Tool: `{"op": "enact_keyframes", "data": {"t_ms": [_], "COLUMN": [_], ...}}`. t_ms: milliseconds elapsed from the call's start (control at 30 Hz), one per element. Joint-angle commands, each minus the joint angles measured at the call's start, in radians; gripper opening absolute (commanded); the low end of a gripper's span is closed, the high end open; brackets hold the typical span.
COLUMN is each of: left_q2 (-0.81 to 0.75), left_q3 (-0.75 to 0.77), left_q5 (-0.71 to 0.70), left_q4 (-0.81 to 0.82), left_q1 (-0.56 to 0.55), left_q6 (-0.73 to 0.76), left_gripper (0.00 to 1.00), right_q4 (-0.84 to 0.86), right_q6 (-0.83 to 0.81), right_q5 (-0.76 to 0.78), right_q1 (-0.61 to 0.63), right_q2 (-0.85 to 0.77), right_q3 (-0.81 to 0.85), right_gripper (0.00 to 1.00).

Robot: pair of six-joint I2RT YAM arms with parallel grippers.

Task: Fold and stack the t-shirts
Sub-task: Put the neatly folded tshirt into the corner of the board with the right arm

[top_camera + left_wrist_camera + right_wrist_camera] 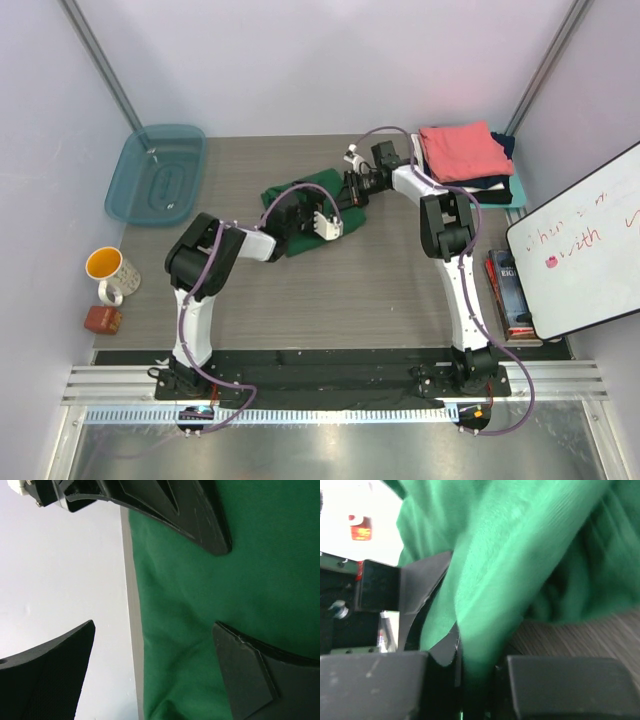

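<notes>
On the grey bench, my right fingers pinch a fold of the green shirt; my left fingers stand spread apart over it.

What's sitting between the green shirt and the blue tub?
Nothing: only bare table separates the green shirt from the tub, seen in the top view.

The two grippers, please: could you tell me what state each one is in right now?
Left gripper: open, fingers apart over the dark green t-shirt.
Right gripper: shut on the dark green t-shirt.
</notes>
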Motion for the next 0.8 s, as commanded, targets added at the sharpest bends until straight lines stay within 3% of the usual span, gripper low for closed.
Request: {"op": "enact_keyframes", "data": {"t_ms": [0, 167, 500, 767], "left_q2": [-0.059, -0.189, -0.476, -0.556], "left_q3": [-0.07, -0.159, -0.283, -0.345], "left_q5": [-0.108, -0.116, -0.065, -0.074], "left_q4": [0.145, 0.23, 0.163, 0.141], "left_q1": [-0.068, -0.088, -0.115, -0.118], "left_q6": [-0.077, -0.039, 0.012, 0.01], "left_gripper": [1.0, 1.0, 1.0, 1.0], "right_q4": [-0.199, -0.399, -0.384, -0.275], "right_q6": [-0.219, -0.443, -0.574, -0.685], "right_q5": [0.2, 0.381, 0.68, 0.826], "right_q1": [-0.006, -0.042, -0.093, -0.157], "right_q2": [-0.125, -0.128, -0.273, -0.332], "right_q3": [0.167, 0.407, 0.29, 0.226], "right_gripper": [0.01, 0.01, 0.01, 0.01]}}
